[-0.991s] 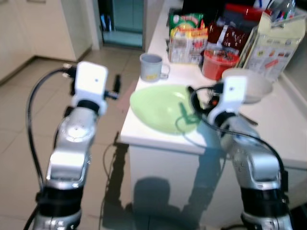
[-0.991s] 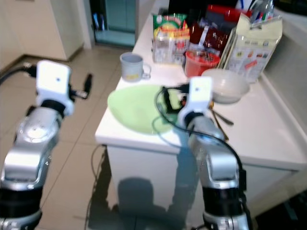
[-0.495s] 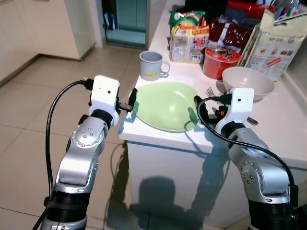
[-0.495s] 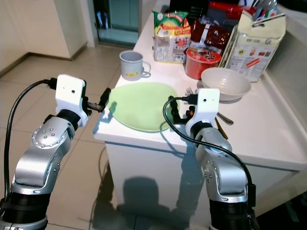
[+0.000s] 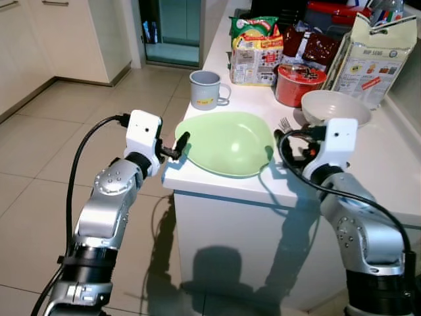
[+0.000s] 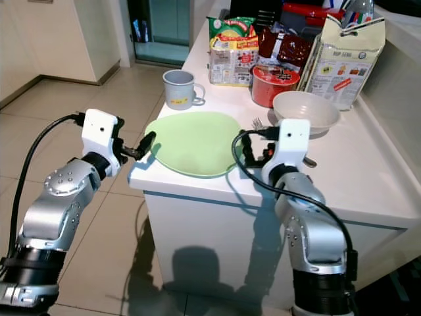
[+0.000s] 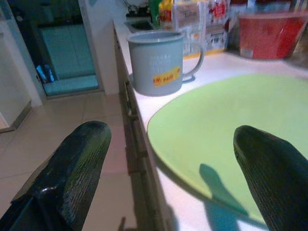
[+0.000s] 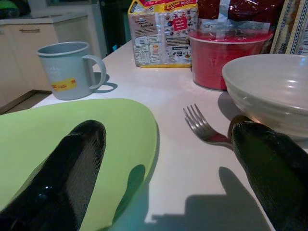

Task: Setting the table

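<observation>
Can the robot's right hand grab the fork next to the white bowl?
Probably yes. The right gripper is open by the green plate's edge, and the fork lies just ahead on bare counter. Its handle runs behind the gripper's finger, but the tines are uncovered.

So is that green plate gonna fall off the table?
Probably not. The plate sits right at the counter corner, its rim poking past the edge near the left gripper. It lies flat, not tipping. Nothing is spilled, and the mug and bowl stand upright.
</observation>
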Controlling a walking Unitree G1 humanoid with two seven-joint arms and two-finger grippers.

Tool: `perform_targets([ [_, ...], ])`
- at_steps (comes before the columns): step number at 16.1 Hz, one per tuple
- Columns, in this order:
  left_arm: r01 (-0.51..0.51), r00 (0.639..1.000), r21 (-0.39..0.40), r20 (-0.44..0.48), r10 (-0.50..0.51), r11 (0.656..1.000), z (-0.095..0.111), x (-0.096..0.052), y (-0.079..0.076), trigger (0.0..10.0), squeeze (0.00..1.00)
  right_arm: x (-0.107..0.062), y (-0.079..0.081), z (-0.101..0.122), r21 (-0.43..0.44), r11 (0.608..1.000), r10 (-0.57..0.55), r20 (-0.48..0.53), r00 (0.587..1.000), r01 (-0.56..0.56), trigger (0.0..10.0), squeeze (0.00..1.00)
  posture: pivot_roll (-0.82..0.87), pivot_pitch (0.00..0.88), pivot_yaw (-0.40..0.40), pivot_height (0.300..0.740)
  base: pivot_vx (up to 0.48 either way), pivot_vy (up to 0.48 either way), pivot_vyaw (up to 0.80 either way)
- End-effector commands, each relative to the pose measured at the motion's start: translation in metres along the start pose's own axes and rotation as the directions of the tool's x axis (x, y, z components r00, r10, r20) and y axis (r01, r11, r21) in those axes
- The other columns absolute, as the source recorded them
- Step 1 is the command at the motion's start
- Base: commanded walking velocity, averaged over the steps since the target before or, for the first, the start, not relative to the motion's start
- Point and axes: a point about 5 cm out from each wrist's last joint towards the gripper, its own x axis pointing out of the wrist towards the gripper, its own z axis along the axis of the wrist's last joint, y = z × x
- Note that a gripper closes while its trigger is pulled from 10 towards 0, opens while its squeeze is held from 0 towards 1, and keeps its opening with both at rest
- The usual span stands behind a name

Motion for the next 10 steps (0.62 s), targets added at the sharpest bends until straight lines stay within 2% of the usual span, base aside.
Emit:
perform_targets([
  [1, 0.034, 0.999, 0.05, -0.016, -0.034, 0.998, -0.002, 0.005, -0.004, 10.0, 0.0, 0.001, -0.004, 0.003, 0.003, 1.0, -0.006, -0.003, 1.0, 0.006, 10.0, 0.0, -0.02, 0.0, -0.035, 0.74, 0.0, 0.0, 0.0],
  [6, 0.045, 0.998, 0.087, -0.041, -0.041, 0.995, -0.014, 0.015, -0.009, 10.0, 0.0, 0.002, 0.001, 0.001, -0.005, 1.0, 0.015, -0.012, 1.0, -0.015, 10.0, 0.0, -0.04, 0.0, -0.036, 0.74, 0.0, 0.0, 0.0],
  [10, 0.095, 0.991, 0.159, -0.113, -0.078, 0.983, -0.031, 0.013, -0.012, 10.0, 0.0, 0.002, 0.0, 0.003, -0.004, 1.0, 0.015, -0.012, 1.0, -0.015, 10.0, 0.0, -0.05, 0.0, -0.034, 0.74, 0.0, 0.0, 0.0],
])
